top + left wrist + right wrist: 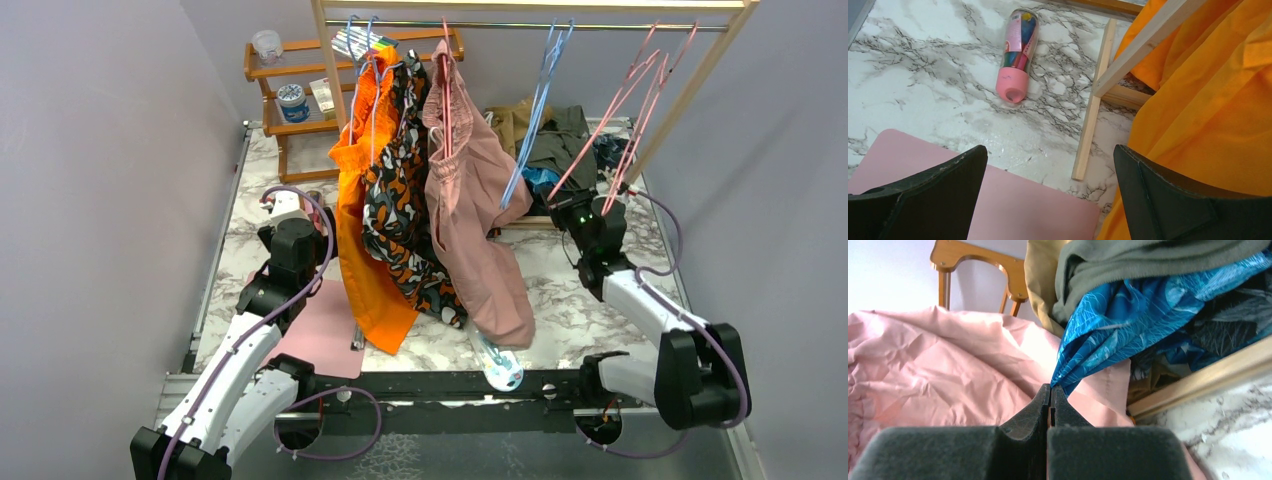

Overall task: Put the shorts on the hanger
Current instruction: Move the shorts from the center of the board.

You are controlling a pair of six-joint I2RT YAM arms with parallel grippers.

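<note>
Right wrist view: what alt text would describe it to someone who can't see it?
The black right gripper is shut, apparently pinching a corner of the teal-blue leaf-print fabric shorts, which are drawn to a point at its tips. Crumpled dusty-pink fabric lies behind, with an olive-grey garment above.

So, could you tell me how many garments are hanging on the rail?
3: orange garment leftmost, patterned shorts in the middle, pink shorts rightmost; others may hide behind.
</note>
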